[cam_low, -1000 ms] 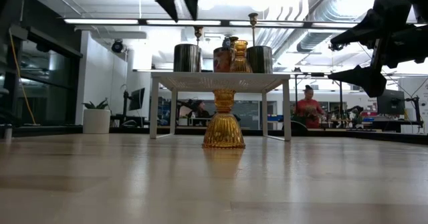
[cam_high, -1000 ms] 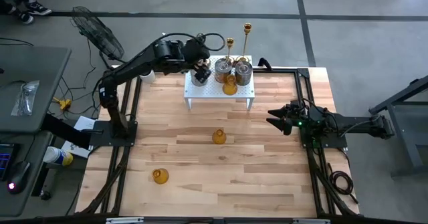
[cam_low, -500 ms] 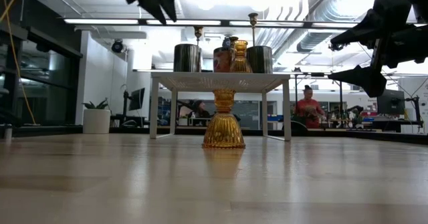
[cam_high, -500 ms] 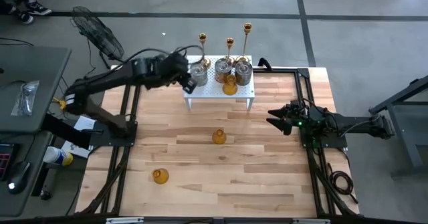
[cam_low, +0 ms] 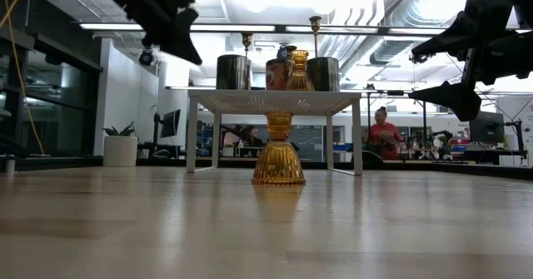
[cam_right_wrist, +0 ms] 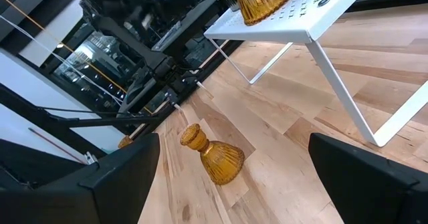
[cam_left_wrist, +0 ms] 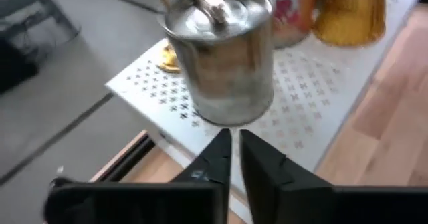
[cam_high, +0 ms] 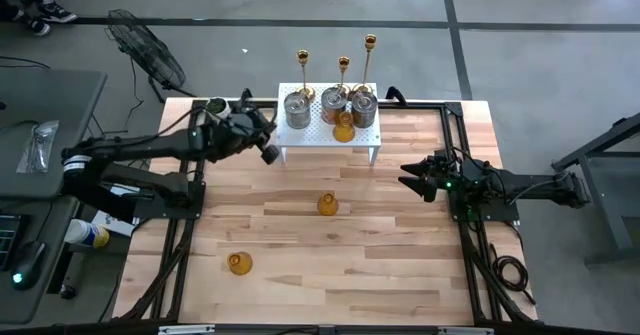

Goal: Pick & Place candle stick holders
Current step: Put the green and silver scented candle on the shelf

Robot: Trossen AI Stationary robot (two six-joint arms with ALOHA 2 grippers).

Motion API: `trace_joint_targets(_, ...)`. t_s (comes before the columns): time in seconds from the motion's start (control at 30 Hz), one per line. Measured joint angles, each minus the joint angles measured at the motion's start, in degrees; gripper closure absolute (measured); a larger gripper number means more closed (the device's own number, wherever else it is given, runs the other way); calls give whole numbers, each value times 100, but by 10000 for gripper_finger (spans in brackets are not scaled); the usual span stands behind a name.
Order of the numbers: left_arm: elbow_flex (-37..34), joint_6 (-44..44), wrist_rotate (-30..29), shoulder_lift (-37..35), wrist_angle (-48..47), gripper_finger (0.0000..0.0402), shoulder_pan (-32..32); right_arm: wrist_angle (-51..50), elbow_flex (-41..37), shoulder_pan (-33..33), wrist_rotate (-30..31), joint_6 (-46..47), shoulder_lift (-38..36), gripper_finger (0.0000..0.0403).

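The left gripper, fingers nearly together and empty, hovers just beside the white rack, where three gold sticks, three silver cups and one amber holder already stand. Two amber holders lie on the table, seemingly left to place; the right gripper waits, wide open.

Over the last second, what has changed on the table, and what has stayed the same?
The left end effector left the rack, pulling back toward its own side, and its fingers closed on nothing. The silver cup it hung over now shows in full. The right end effector stayed open and still. All the holders stayed put, including the amber ones on the table.
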Motion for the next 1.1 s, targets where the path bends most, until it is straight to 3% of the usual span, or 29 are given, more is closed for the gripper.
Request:
trace_joint_targets(0.1,-433,343,82,-5,767,397,3,0,0,0,0,0,0,27)
trace_joint_targets(0.3,-865,506,76,104,1736,392,247,0,0,-2,1,0,1,27)
trace_joint_targets(0.47,-867,486,92,277,2026,398,619,0,0,0,0,0,2,27)
trace_joint_targets(0.6,-867,482,487,510,2405,399,792,0,0,0,0,0,1,27)
trace_joint_targets(1.1,-866,346,727,1357,3545,401,801,0,0,0,0,0,2,27)
